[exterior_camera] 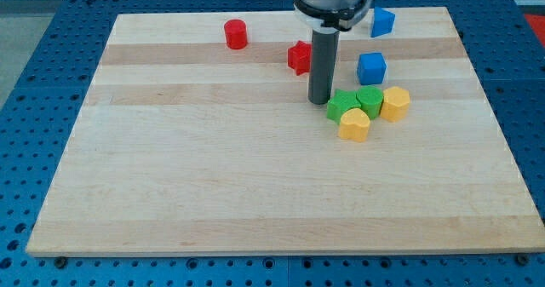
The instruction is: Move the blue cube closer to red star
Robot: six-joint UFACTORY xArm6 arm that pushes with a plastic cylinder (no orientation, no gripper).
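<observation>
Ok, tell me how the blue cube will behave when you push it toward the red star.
The blue cube sits flat on smooth wood, so it should slide rather than roll. An off-centre push would probably turn it. My tip stands at its left, between it and the red star, so I must go round first.

Pale wooden board on a blue perforated bench.

The wooden board (255, 185) is light-toned, made of glued strips running from the view's left to the view's right, with a slightly darker band near the view's top. It fills most of the view and narrows toward the view's top. Under and around it lies a blue bench surface (34, 108) dotted with regular rows of small holes, showing along all four edges. Lighting is even and bright, with soft shadows. At the view's top corners a paler strip shows, possibly floor, too cropped to tell.
</observation>
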